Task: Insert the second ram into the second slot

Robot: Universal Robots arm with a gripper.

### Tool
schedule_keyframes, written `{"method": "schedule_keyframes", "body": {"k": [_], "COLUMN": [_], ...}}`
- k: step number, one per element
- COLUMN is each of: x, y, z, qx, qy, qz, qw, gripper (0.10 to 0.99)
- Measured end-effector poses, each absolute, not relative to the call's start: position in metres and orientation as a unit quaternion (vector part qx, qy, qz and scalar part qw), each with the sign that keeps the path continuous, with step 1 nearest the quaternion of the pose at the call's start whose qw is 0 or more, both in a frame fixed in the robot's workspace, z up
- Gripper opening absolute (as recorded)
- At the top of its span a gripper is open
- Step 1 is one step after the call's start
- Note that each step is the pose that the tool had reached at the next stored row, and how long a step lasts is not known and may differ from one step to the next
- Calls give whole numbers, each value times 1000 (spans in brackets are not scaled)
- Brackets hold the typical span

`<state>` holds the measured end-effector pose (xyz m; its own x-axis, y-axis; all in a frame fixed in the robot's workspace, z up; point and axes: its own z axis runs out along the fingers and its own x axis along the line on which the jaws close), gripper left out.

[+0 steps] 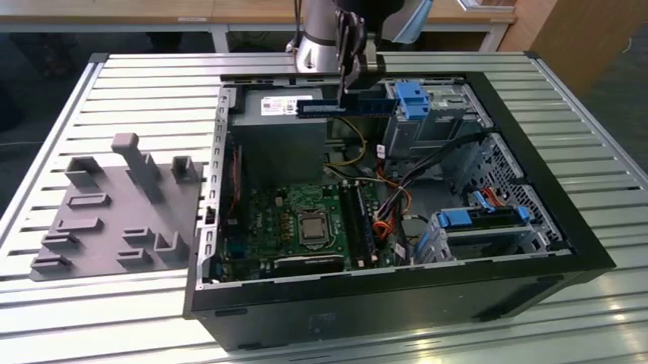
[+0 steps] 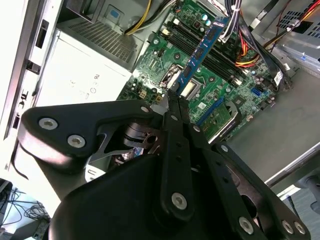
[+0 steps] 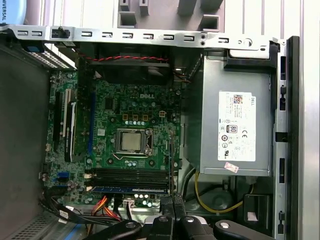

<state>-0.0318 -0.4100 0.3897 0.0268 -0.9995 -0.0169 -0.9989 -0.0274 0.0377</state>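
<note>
In the exterior view my gripper point(image 1: 350, 91) hangs over the far end of the open computer case point(image 1: 526, 182), shut on the second ram point(image 1: 344, 107). It is a thin blue strip, held level over the board's edge, beside the power supply. The second wrist view shows the strip point(image 2: 202, 47) reaching out from the closed fingertips point(image 2: 172, 102) over the green motherboard point(image 2: 165, 55). The long dark memory slots point(image 1: 357, 220) lie well below and nearer the case's front. In the first wrist view the slots point(image 3: 130, 175) run beside a blue strip point(image 3: 130, 190), close to the gripper point(image 3: 172, 204).
A silver power supply point(image 3: 235, 130) fills the case corner beside the gripper. Blue drive-bay clips point(image 1: 410, 98) and bundled cables point(image 1: 400, 189) sit on the exterior view's right of the slots. The processor socket point(image 3: 131, 141) lies mid-board. A grey fixture plate point(image 1: 111, 220) rests on the table outside.
</note>
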Motion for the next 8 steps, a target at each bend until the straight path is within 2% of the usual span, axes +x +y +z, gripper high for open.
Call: {"method": "schedule_keyframes", "body": {"k": [8], "x": [-32], "y": [-412], "z": [390], "qx": [716], "qy": [-697], "qz": [-19], "qw": [8], "gripper": [114]}}
